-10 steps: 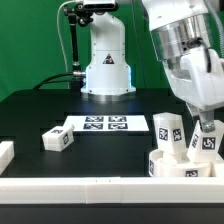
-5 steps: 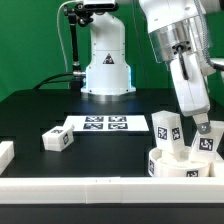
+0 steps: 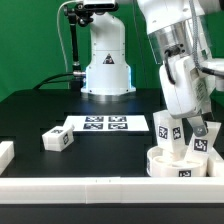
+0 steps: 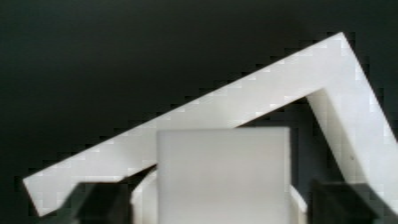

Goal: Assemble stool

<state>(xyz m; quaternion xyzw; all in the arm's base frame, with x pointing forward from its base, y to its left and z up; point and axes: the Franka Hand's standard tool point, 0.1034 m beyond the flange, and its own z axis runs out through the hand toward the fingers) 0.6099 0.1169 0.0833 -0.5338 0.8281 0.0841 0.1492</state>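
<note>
The white ring-shaped seat (image 3: 183,166) lies at the front of the exterior view's right. One white tagged leg (image 3: 166,129) stands upright on it. My gripper (image 3: 203,132) is opening around a second tagged leg (image 3: 203,146), slightly tilted at the seat's right side; whether it touches the seat I cannot tell. In the wrist view this leg (image 4: 222,165) stands between my dark fingers (image 4: 93,205), with the gripper (image 4: 222,208) opening around it. A third leg (image 3: 58,140) lies on its side on the black table, left of centre.
The marker board (image 3: 105,124) lies flat mid-table. A white block (image 3: 5,153) sits at the far left edge. A white wall (image 3: 80,186) runs along the table's front; its corner shows in the wrist view (image 4: 294,90). The robot base (image 3: 106,60) stands behind.
My gripper and wrist have turned in place, with the gripper opening around the second leg at the seat's right side. The other legs have not moved.
</note>
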